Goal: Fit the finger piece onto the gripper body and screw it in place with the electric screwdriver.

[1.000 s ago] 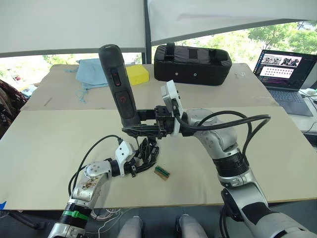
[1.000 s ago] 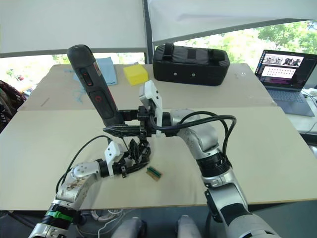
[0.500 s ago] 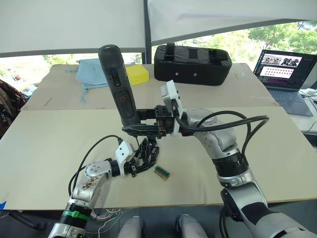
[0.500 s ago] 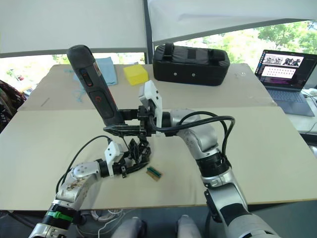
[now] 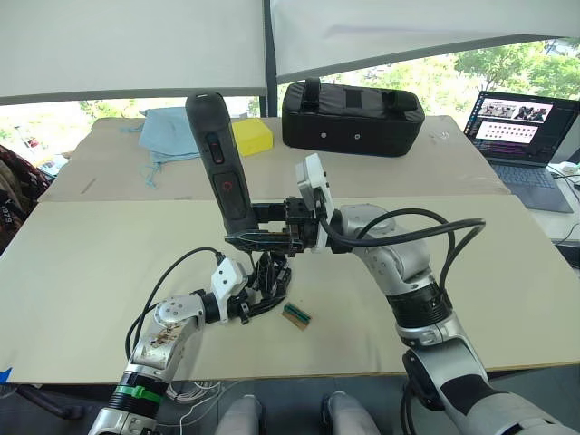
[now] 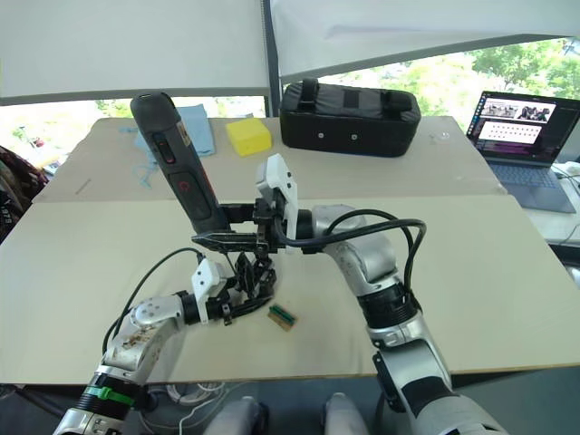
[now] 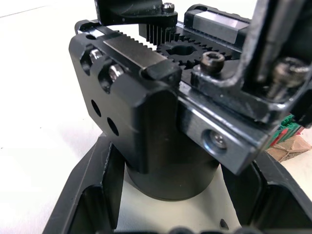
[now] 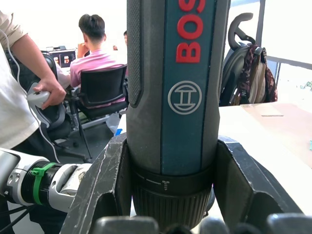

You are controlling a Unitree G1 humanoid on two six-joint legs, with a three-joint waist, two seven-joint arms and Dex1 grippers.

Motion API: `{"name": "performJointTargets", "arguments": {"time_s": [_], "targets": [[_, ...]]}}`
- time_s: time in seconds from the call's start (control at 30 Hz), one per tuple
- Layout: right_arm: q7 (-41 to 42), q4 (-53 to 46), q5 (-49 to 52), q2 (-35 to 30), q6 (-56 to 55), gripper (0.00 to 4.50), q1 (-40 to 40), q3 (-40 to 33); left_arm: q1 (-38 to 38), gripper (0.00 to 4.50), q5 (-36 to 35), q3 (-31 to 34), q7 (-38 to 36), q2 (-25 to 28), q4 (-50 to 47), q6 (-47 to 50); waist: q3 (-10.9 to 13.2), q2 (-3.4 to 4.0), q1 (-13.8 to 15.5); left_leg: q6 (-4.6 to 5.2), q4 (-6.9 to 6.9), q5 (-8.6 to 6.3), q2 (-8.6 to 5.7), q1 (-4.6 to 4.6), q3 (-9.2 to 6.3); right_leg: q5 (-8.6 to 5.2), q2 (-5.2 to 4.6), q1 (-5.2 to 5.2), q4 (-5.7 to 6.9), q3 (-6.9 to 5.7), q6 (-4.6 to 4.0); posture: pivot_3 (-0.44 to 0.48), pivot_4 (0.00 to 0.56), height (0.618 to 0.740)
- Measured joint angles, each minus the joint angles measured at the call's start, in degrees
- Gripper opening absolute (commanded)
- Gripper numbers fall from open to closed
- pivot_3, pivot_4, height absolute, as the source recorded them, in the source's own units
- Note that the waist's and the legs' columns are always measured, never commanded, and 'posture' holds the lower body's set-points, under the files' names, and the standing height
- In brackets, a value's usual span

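Driving the screw is the step in hand, as I judge it. From the head camera my right tool (image 5: 237,238) is clamped on the electric screwdriver (image 5: 220,161), which leans up toward 11 o'clock over the gripper body (image 5: 269,277). That body stands on the worktop (image 5: 82,263), gripped by my left tool (image 5: 263,304) from its 8 o'clock side. A small green-and-brown block (image 5: 295,315) lies just beside it at 4 o'clock.

On the left wrist camera the tool's fingers (image 7: 95,190) close around the round base of the gripper body (image 7: 161,122); a rack, a gear and several screw heads (image 7: 211,59) show on top.

On the right wrist camera the fingers (image 8: 105,187) pinch the screwdriver (image 8: 178,92) near its collar.

Next I need the bit seated squarely in a screw head before pressing down. The bit tip is hidden, and I cannot tell the finger piece apart from the body's own parts.
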Motion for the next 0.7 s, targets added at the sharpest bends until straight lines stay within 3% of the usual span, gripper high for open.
{"name": "performJointTargets", "arguments": {"time_s": [0.7], "targets": [[-0.31, -1.37, -0.51, -0.01, -6.01, 1.9, 3.51, 0.81, 0.26, 2.31, 0.02, 0.2, 0.23, 0.37, -0.22, 0.02, -0.06, 0.03, -0.01, 0.0, 0.0, 0.0, 0.01, 0.05, 0.0, 0.0, 0.01, 0.04, 0.01, 0.0, 0.0, 0.0, 0.15, 0.74]]}}
